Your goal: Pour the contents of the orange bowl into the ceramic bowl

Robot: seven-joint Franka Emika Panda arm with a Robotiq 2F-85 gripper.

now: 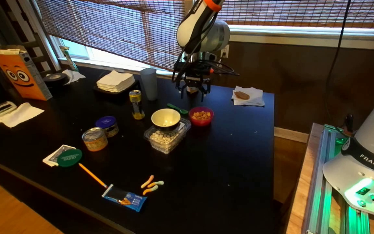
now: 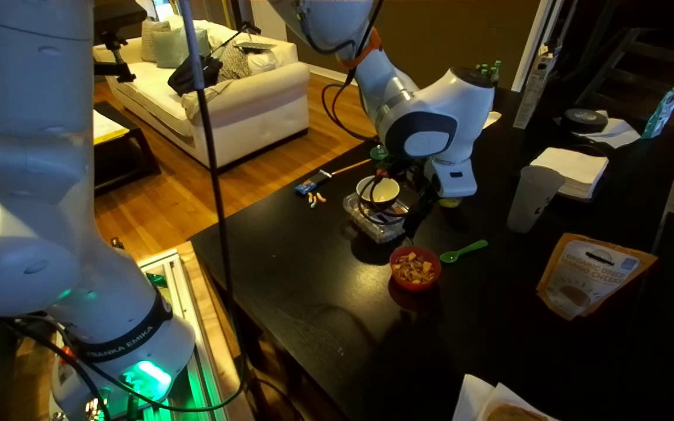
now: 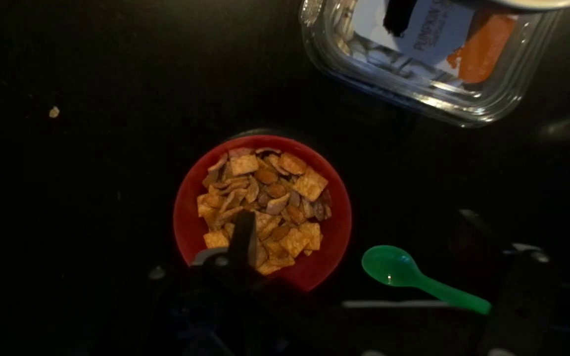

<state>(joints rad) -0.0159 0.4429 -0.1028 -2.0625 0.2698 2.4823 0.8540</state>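
While it gapes wide, hand (image 1: pixel 192 95) hovers

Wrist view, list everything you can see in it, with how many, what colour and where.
orange bowl: one, red-orange, centre
snack pieces: too many to count, tan and brown, in the orange bowl
spoon: one, green, lower right
clear container: one, transparent, upper right
label: one, white and orange, on the clear container
ceramic bowl: one, cream, only its rim showing, top right edge
crumb: at least one, pale, upper left
table: one, black, beneath
gripper: one, black, open, along the bottom
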